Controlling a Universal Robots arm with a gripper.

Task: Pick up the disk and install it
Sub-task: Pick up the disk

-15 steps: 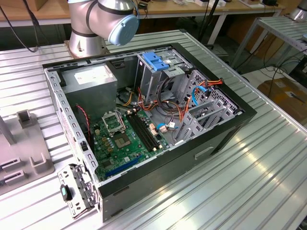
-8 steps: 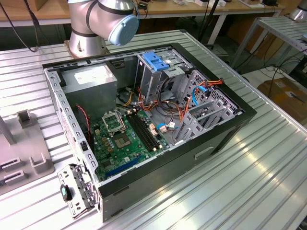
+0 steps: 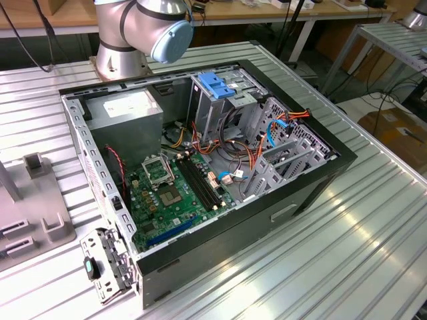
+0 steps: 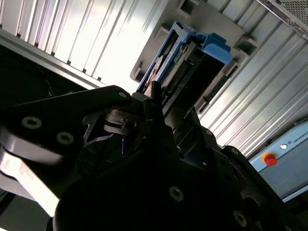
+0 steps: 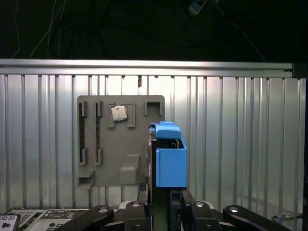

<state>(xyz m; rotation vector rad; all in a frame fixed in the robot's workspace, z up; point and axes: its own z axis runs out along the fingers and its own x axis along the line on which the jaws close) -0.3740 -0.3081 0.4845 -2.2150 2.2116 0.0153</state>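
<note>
Ribbed metal table [image 5: 240, 144] (dark room [image 5: 72, 29] behind) lies beyond the gripper [image 5: 166, 195], clenched on the disk [image 5: 171, 166].

The disk [image 5: 171, 163] sits in a bright blue frame, with dark metal showing along its edge in both wrist views. The gripper [image 5: 163, 201] is matt black with silver screw heads. The holder plate [image 5: 120, 149] is plain mid-grey and carries a small silver chip [image 5: 119, 113]. The bench [image 3: 347, 253] is silver aluminium, ribbed in long parallel stripes. The computer case [image 3: 267, 223] is black outside and bare grey metal inside. It holds a green motherboard [image 3: 167, 200], a blue bracket [image 3: 217, 85], a grey power-supply box [image 3: 127, 117], orange, red and yellow wires [image 3: 250, 157] and a blue cable [image 3: 272, 130]. The arm's joint [image 3: 170, 40] is silver with a pale blue cap. In the second wrist view, a red button [image 4: 269, 158] sits on a light blue box.
</note>
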